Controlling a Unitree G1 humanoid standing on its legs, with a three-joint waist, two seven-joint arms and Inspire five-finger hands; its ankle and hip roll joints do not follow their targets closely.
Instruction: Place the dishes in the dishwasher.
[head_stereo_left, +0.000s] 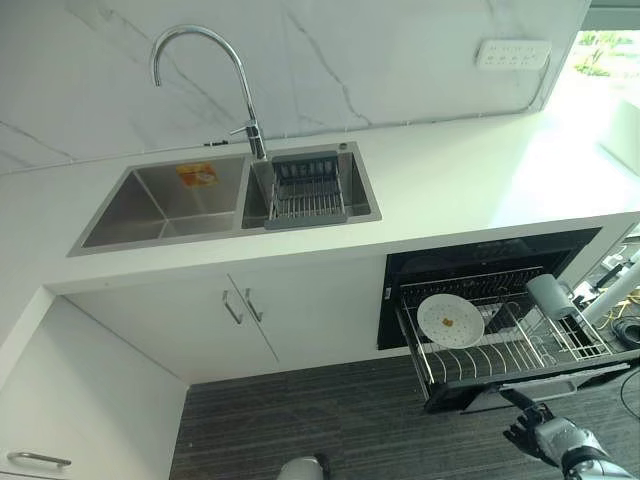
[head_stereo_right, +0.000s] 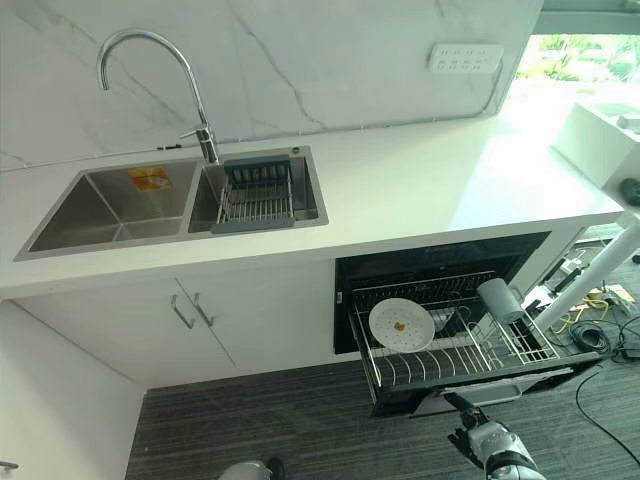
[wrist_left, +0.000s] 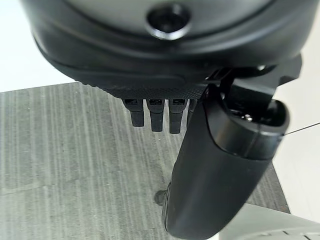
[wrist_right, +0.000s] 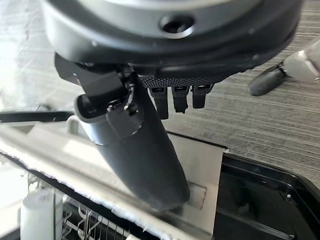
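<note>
Bright, even daylight over a white kitchen — strongest at the window.

The window (head_stereo_right: 590, 60) at the far right is blown out, washing the countertop (head_stereo_right: 480, 190) with glare. The dishwasher (head_stereo_left: 480, 262) cavity stays dark. In both wrist views the near hand shows clearly against the floor (wrist_left: 65, 145) beyond.

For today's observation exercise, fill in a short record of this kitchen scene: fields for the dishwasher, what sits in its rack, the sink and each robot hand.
dishwasher: rack pulled out under the counter
in rack: white plate standing on edge; grey cup to its right
sink: double basin, drainer basket in right basin
right robot hand: at the rack's front edge, fingers relaxed, holding nothing
left robot hand: over the floor, holding nothing
</note>
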